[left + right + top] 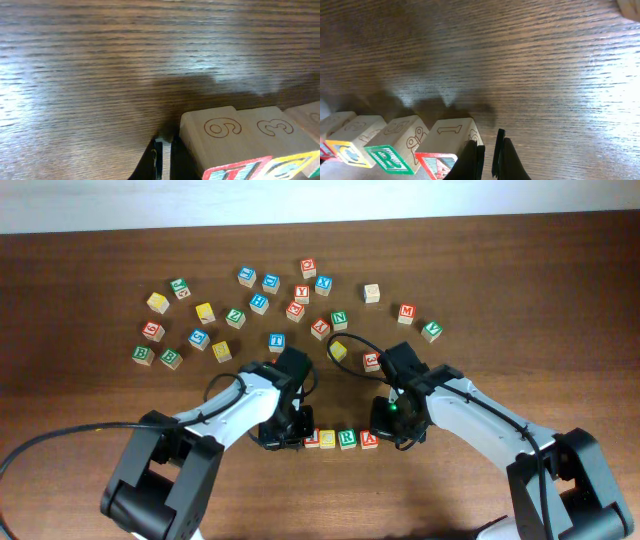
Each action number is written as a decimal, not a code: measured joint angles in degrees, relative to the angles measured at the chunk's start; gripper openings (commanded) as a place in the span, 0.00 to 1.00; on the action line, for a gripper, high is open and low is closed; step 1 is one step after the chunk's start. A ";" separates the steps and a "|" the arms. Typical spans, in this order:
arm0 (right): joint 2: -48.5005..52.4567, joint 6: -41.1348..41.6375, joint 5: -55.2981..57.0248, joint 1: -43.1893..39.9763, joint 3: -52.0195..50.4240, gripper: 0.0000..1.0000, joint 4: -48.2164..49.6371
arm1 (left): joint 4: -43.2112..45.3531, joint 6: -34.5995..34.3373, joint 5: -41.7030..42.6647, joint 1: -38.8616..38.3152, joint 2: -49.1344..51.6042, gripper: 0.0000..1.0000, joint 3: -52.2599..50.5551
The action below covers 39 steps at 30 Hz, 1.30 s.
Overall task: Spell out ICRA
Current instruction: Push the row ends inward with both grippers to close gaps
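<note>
Four cubes stand in a row near the front of the table: red I (311,440), yellow C (328,440), green R (347,440), red A (369,440). My left gripper (291,434) is at the row's left end, shut and empty. In the left wrist view its fingers (162,156) sit just left of the I cube (215,137), with the C cube (295,162) beyond. My right gripper (392,430) is at the right end. In the right wrist view its fingers (489,150) are almost together and empty, the left finger against the A cube (447,142); R (395,145) and C (355,137) follow.
Many other letter cubes lie scattered over the far half of the table. Nearest the arms are a red cube marked 3 (372,361), a yellow cube (338,350) and a blue T cube (277,341). The table's far edge (320,225) runs along the top.
</note>
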 measured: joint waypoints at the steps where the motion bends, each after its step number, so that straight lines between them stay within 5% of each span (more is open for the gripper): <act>1: 0.00 0.07 -0.04 0.00 0.00 0.04 0.02 | 0.33 0.00 0.04 -0.37 0.00 0.02 0.02; 24: 0.00 1.75 -3.08 0.00 0.00 0.04 0.02 | 1.36 2.80 0.87 -1.81 0.22 0.00 0.28; 39: 0.00 1.73 2.95 0.04 0.00 0.04 -3.28 | -0.31 3.89 2.25 4.61 1.27 0.00 1.38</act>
